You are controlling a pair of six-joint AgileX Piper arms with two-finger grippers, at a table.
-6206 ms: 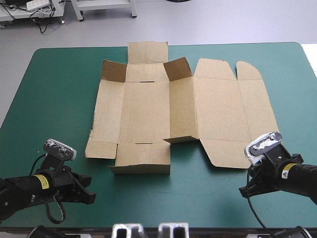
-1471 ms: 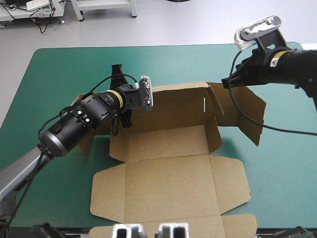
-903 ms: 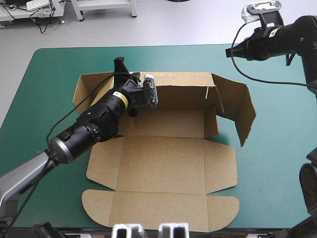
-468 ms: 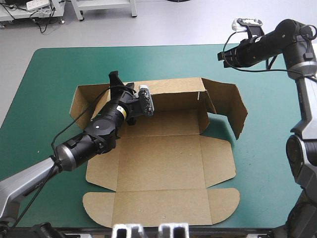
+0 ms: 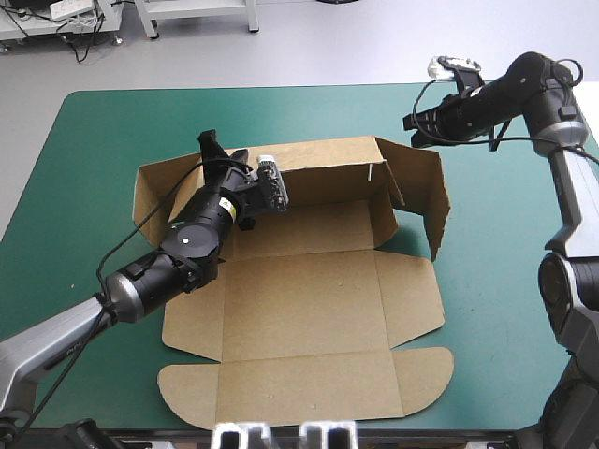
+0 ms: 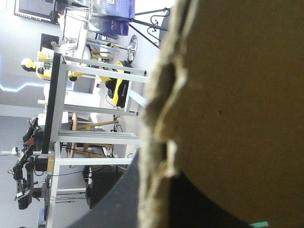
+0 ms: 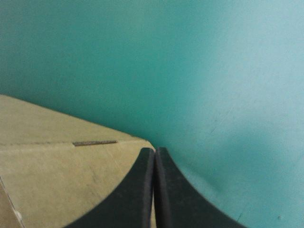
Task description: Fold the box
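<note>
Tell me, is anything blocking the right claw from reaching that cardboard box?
Nothing visible does. The right claw, shut, has its tips right beside a corner of the box, with only bare teal-green cover beyond. The left claw is shut on the box's rear wall.

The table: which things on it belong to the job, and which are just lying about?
Part of the job: the brown box; the left gripper, pinching its back wall; the right gripper, shut, by its side flap.
Just lying about: nothing I can spot, only the teal-green table.
</note>
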